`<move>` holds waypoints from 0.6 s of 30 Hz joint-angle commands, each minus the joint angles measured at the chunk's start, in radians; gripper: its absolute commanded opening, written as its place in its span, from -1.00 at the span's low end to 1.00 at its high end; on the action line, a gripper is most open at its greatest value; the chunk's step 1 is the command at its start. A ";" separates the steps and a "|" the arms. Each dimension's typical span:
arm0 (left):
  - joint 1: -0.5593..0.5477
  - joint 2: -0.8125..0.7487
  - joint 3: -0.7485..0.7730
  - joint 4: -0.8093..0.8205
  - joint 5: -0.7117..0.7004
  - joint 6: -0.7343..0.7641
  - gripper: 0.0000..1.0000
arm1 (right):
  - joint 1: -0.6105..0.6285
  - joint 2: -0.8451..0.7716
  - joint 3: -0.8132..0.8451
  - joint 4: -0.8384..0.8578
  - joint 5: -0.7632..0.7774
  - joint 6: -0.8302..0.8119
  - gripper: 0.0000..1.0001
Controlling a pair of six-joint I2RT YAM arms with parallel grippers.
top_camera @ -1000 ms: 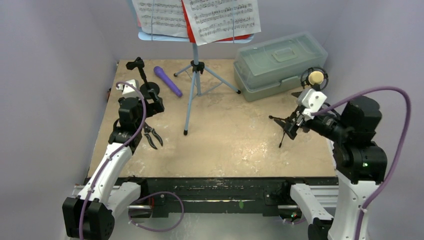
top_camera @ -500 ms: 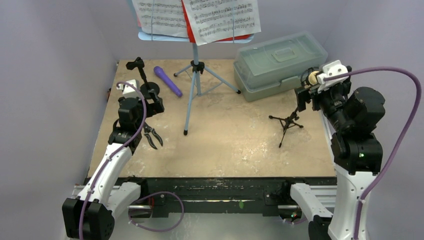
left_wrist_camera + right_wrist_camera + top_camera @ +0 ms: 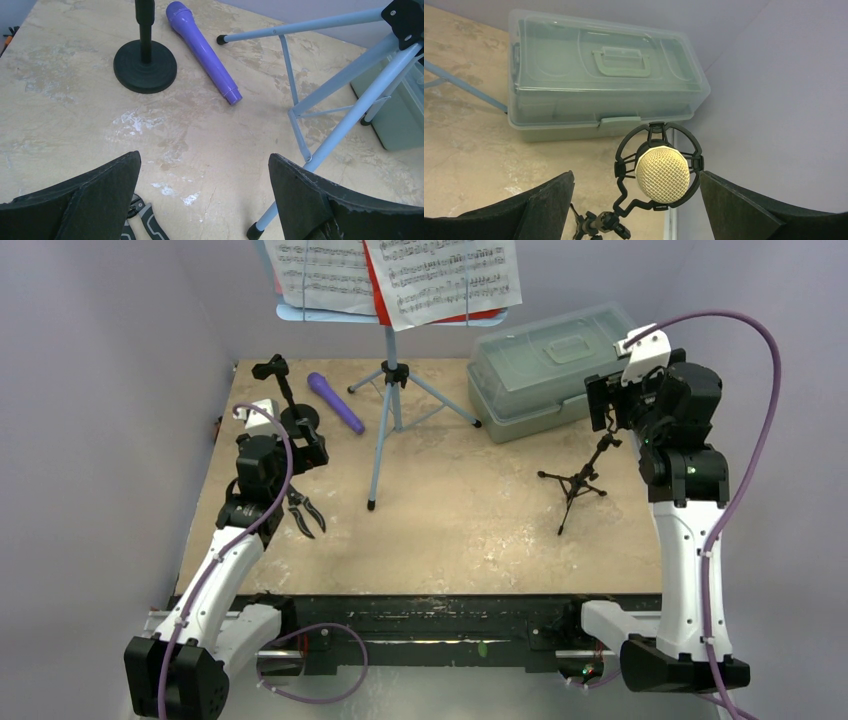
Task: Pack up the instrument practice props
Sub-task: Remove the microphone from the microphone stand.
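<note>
— Where do our grippers stand?
— Our left gripper [image 3: 204,165] hangs over the table [image 3: 75,110], fingers wide, holding nothing. Our right gripper [image 3: 636,175] is spread wide too; the tan mic [image 3: 662,176] sits in its ring holder [image 3: 659,129], showing between the fingers.
— And farther out?
— We see the purple mic [image 3: 202,50] lying beside the round-base holder [image 3: 145,65], then the rack [image 3: 388,420] with its pages [image 3: 440,275], and the box [image 3: 604,80] back right.

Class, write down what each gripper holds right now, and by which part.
Nothing is held. The left gripper hangs open above the table. The right gripper stands open at the tan mic, not gripping it.
</note>
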 commanded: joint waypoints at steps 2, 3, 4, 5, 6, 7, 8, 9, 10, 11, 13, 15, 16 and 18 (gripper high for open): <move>0.001 -0.023 0.038 0.005 0.010 0.023 0.99 | -0.003 0.021 0.017 0.034 0.053 0.044 0.97; 0.001 -0.024 0.038 0.005 0.011 0.023 0.99 | -0.003 0.024 0.013 0.034 0.058 0.048 0.96; 0.001 -0.024 0.038 0.005 0.011 0.023 0.99 | -0.003 0.031 0.010 0.031 0.064 0.051 0.95; 0.001 -0.024 0.038 0.005 0.011 0.023 0.99 | -0.003 0.036 0.008 0.026 0.068 0.054 0.94; 0.001 -0.024 0.038 0.005 0.011 0.023 0.99 | -0.003 0.041 0.007 0.021 0.072 0.057 0.94; 0.001 -0.025 0.038 0.005 0.011 0.024 0.99 | -0.003 0.048 0.006 0.016 0.073 0.059 0.92; 0.001 -0.024 0.038 0.005 0.011 0.024 0.99 | -0.003 0.052 0.007 0.013 0.077 0.061 0.91; 0.001 -0.025 0.038 0.005 0.011 0.023 0.99 | -0.003 0.057 0.005 0.012 0.087 0.063 0.90; 0.001 -0.025 0.038 0.004 0.011 0.025 0.99 | -0.003 0.061 0.004 0.013 0.095 0.064 0.90; 0.001 -0.025 0.038 0.005 0.011 0.025 0.99 | -0.003 0.064 0.002 0.016 0.103 0.063 0.90; 0.001 -0.025 0.038 0.004 0.010 0.025 0.99 | -0.003 0.071 -0.003 0.021 0.117 0.058 0.89; 0.001 -0.025 0.038 0.004 0.009 0.025 0.99 | -0.003 0.075 -0.010 0.033 0.129 0.055 0.87; 0.001 -0.026 0.038 0.004 0.009 0.026 0.99 | -0.003 0.079 -0.012 0.038 0.136 0.053 0.84; 0.001 -0.026 0.038 0.003 0.008 0.026 0.99 | -0.003 0.082 -0.018 0.051 0.155 0.048 0.82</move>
